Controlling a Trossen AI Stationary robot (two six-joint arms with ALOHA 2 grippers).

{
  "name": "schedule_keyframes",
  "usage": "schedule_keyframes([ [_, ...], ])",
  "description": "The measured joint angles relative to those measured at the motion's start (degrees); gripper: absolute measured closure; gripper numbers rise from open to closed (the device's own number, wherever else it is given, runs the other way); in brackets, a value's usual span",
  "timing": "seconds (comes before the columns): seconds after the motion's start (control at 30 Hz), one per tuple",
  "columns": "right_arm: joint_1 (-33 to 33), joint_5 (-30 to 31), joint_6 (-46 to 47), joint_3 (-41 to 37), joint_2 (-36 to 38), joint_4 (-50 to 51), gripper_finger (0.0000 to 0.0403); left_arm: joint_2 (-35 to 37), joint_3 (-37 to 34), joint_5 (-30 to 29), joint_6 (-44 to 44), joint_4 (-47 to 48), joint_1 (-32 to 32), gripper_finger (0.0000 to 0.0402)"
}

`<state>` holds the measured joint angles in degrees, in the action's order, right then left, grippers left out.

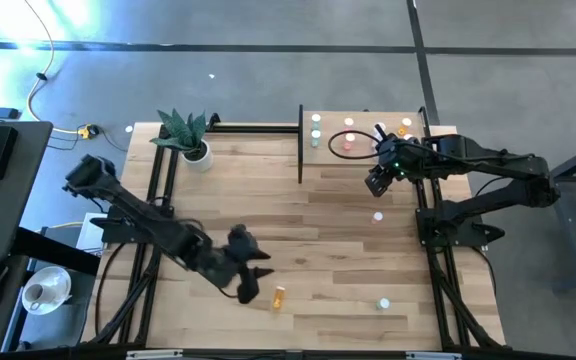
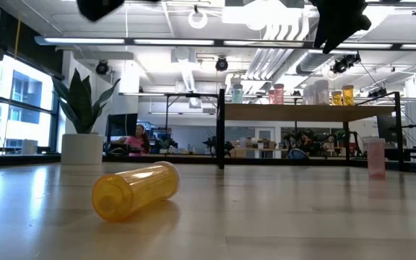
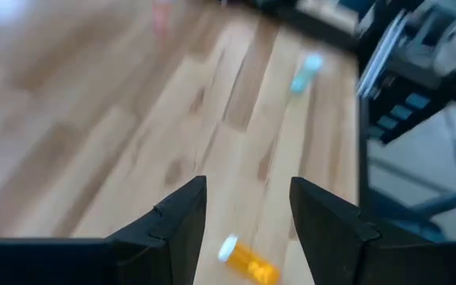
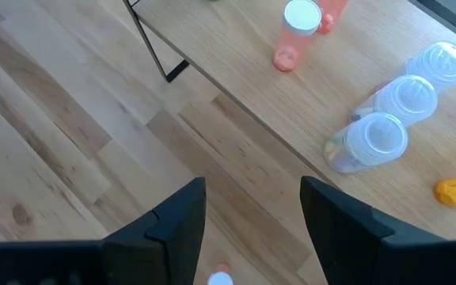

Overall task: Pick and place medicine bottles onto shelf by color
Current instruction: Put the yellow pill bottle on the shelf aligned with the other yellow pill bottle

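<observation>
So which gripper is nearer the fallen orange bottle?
Left. The left gripper hangs right beside the orange bottle; the right gripper is far off by the shelf.

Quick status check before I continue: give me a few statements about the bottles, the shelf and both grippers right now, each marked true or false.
1. The orange bottle lies on its side on the table. True.
2. The left gripper is clamped on the orange bottle. False: its jaws are open and empty, with the bottle just ahead on the table.
3. The right gripper is open and holds nothing. True.
4. The shelf is bare. False: several bottles already stand on it.
5. A potted plant stands at the table's far left corner. True.
</observation>
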<state>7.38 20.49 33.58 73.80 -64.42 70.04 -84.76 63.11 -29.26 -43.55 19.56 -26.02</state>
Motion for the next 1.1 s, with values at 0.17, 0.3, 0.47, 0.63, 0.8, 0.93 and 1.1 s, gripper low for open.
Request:
schedule_keyframes([
  [0.17,0.0,0.0,-0.1,0.0,0.0,0.0,0.0206,-7.5,0.0,1.5,-4.8,-0.3,0.0,0.0229],
  [0.3,0.0,0.0,-0.1,0.0,0.0,0.0,0.0206,-12.4,0.0,4.6,-7.3,-3.4,0.0,0.0229],
  [0.47,0.0,0.7,-0.5,0.0,0.0,0.0,0.0206,-16.5,0.0,14.8,-1.1,-13.0,1.2,0.0229],
  [0.63,0.0,0.8,-0.6,0.0,0.0,0.0,0.0206,-20.0,0.0,25.4,7.9,-28.8,3.0,0.0229],
  [0.8,0.0,1.0,-0.6,0.0,0.0,0.0,0.0206,-21.2,0.8,31.7,7.8,-32.7,4.6,0.0229],
  [0.93,0.0,1.0,0.0,0.0,0.0,0.0,0.0206,-21.4,6.7,27.5,9.2,-18.9,4.9,0.0229],
  [1.1,0.0,1.0,0.0,0.0,0.0,0.0,0.0206,-21.3,17.5,15.4,13.4,-0.3,3.7,0.0229],
])
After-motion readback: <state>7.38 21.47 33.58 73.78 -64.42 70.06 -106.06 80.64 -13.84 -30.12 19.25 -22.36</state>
